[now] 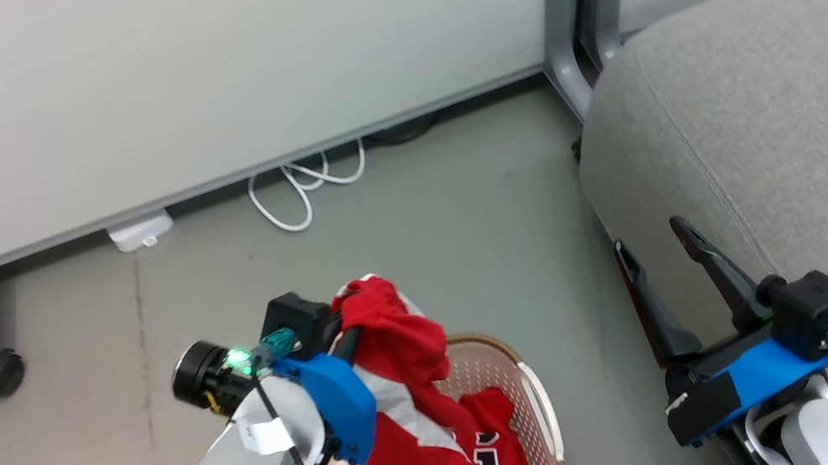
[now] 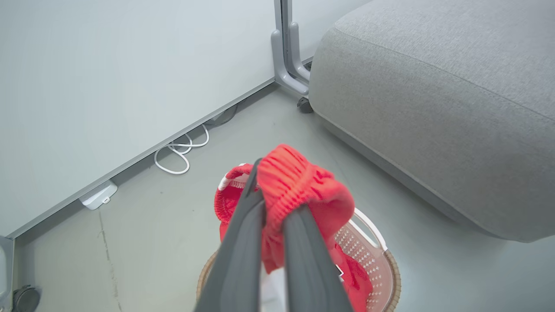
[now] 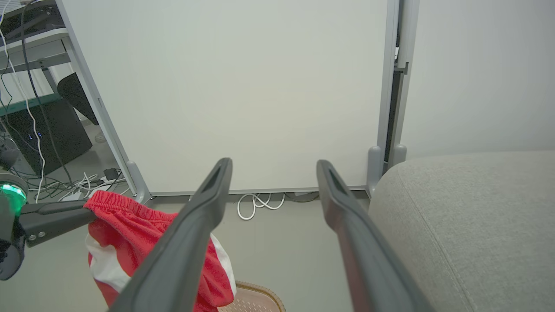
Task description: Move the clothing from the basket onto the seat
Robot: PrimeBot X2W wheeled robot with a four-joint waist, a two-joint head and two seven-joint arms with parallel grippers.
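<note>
L gripper clamps red shorts hanging over basket; jersey inside. R gripper splayed, empty, by seat. Neither garment delivered yet.

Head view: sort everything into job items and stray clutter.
Job: bright red white-trimmed sports clothing; oval cream perforated plastic basket; large light grey fabric seat.
Clutter: looped white cable; small white plastic floor box; black caster wheel.
</note>
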